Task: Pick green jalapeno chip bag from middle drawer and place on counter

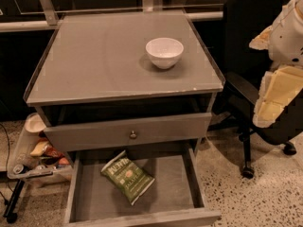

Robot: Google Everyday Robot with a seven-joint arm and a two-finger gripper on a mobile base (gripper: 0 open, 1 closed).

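Dim, warm light from overhead. Soft sheen across the desk (94,65) top. White bowl (164,52) casts a short shadow to its left. Middle drawer (175,178) shaded at rear. Background near black. Gripper (277,96) at right edge is brightest, washed pale.

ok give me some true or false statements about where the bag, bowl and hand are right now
1. The green jalapeno chip bag lies on the floor of the open middle drawer. True.
2. A white bowl stands on the counter. True.
3. The hand is down in the drawer on the bag. False: it hangs at the right edge of the view, beside the counter, apart from the bag.
4. The bag is inside the bowl. False: it is in the drawer.
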